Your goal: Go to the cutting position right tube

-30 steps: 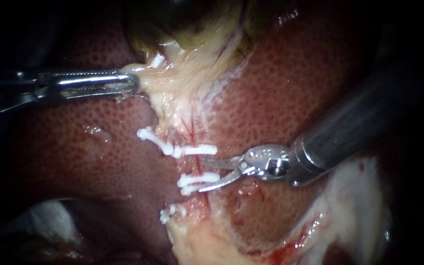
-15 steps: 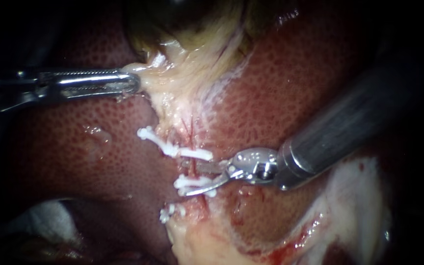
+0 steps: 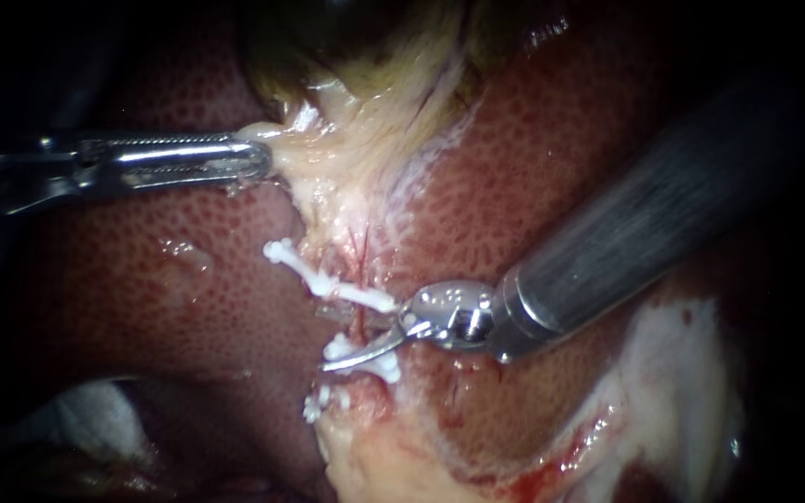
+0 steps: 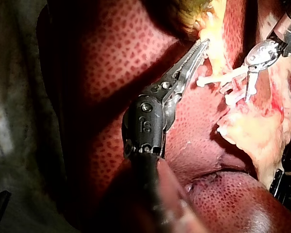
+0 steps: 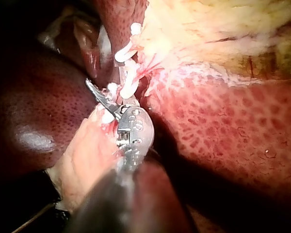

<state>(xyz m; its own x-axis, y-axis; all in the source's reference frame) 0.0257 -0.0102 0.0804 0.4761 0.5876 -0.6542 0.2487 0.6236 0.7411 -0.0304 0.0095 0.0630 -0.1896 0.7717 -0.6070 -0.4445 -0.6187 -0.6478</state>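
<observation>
R instrument (image 3: 323, 340) deeper, tip half-hidden btw clips (image 3: 347, 293)

Tube (image 3: 362, 328): thin, reddish, running between two white clips (image 3: 354, 294).

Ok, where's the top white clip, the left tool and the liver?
top white clip (image 3: 326, 283): endoscope view, middle of its white bar.
left tool (image 3: 260, 159): endoscope view, tip of its jaws.
liver (image 3: 142, 326): endoscope view, bare red spotted surface.
</observation>
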